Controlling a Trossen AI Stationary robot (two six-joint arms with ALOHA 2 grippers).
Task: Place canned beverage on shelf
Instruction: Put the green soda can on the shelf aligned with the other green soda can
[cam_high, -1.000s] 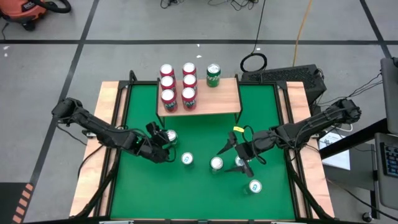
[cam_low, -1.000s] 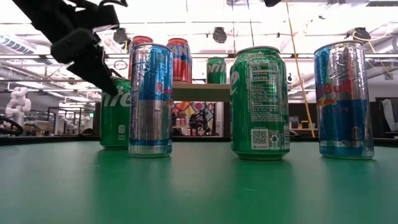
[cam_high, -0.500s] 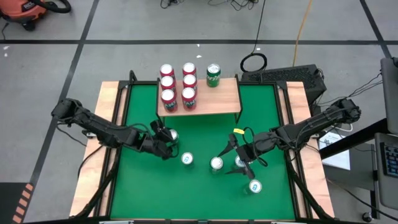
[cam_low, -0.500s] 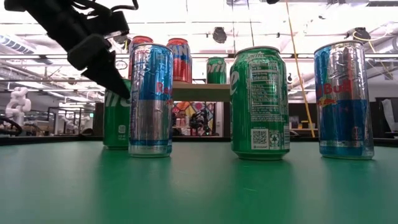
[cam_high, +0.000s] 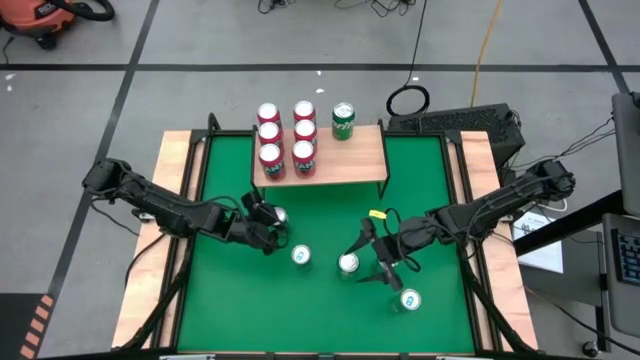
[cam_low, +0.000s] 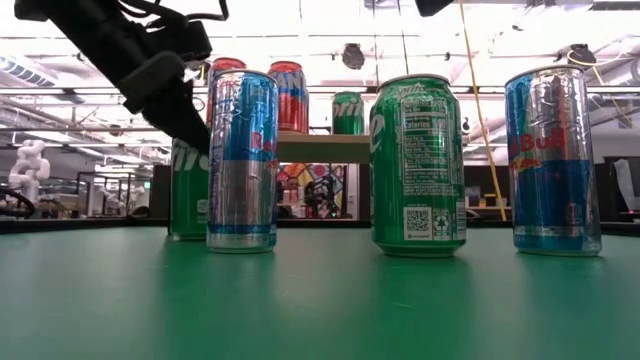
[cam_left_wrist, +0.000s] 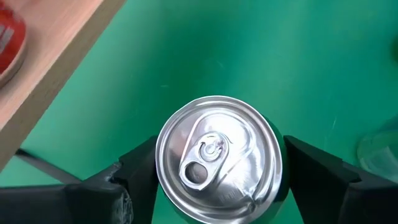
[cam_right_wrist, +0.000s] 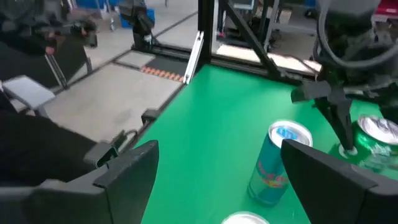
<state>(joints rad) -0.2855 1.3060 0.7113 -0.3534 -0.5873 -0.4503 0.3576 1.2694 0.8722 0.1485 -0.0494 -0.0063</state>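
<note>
Overhead, the left gripper (cam_high: 272, 226) straddles a green can (cam_high: 277, 216) just in front of the shelf (cam_high: 345, 155), which already carries seven cans; the right gripper (cam_high: 372, 262) hangs spread and empty farther from the shelf. At table height, dark fingers (cam_low: 165, 95) meet that can's upper part. Left wrist view: fingers flank the can, closed on it.

Left claw (cam_high: 268, 226) low, fingers closed on a can — right claw (cam_high: 372, 262) open.
</note>
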